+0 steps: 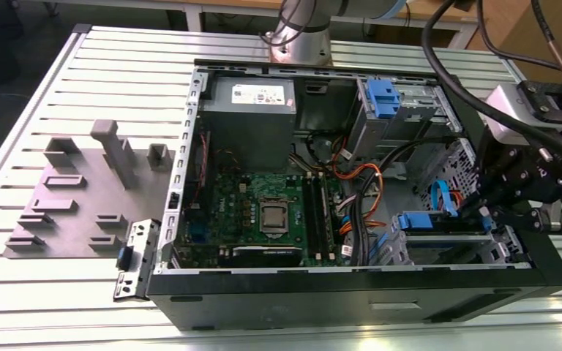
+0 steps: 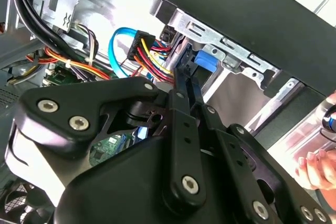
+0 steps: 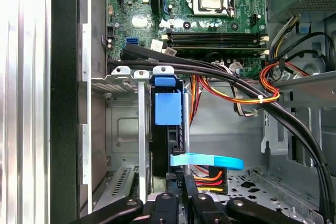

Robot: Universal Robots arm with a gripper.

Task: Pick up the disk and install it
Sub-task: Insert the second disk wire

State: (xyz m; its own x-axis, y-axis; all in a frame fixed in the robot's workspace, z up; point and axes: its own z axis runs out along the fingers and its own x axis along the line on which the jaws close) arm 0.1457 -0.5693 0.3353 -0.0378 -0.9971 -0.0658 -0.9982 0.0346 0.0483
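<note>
A robotics lab: opened computer case [image 1: 359,285] on slatted aluminium worktable [image 1: 56,307].

Work surface: a table [image 1: 85,88] of pale, ribbed metal slats running across the exterior view, seen also as a bright slatted strip in the first wrist view [image 3: 23,98].

Items resting directly on it:
- Open computer case [image 1: 359,292], black-edged, side panel off, lying on its side across the middle of the table and reaching toward the exterior view's right.
- Grey fixture plate [image 1: 76,212] with raised blocks and upright posts, on the exterior view's left, just beside the case.
- Robot arm base [image 1: 298,40], a metal column standing at the table's far edge behind the case.
</note>
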